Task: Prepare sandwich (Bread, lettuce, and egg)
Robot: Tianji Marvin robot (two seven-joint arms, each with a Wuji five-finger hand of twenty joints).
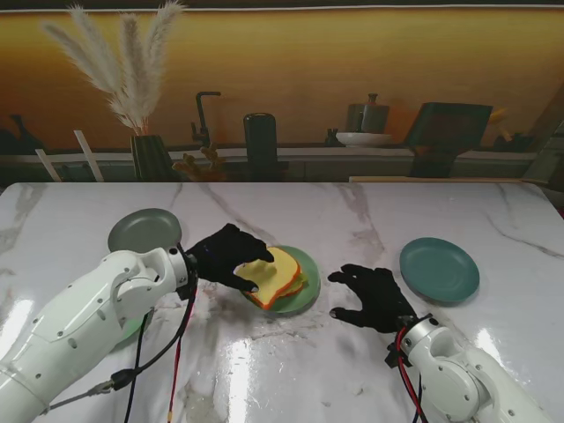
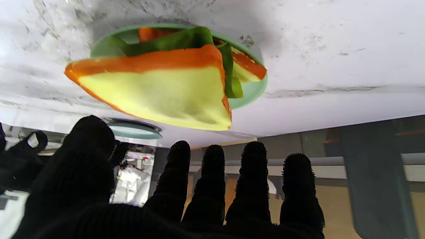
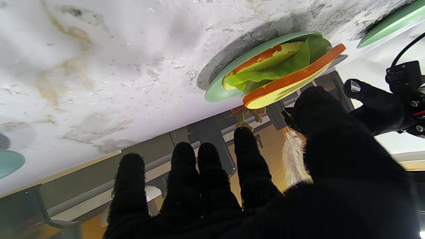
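Our yellow, orange-crusted top bread slice (image 1: 275,271) lies on green lettuce (image 2: 172,41) and a lower slice on the pale green round plate (image 1: 308,295); no egg shows; our black-gloved left hand (image 1: 225,256) and right hand (image 1: 374,298) are spread, empty; assembly looks nearly finished.

At the frame's centre, a pale green round plate (image 1: 310,291) carries a yellow bread slice with an orange crust (image 1: 275,273) over a green lettuce leaf (image 2: 172,41). The white marble table (image 1: 352,220) shows grey veins. Both black gloved hands (image 1: 227,256) (image 1: 374,298) extend from white arms. A teal plate (image 1: 439,269) lies right, a grey-green plate (image 1: 144,229) left.
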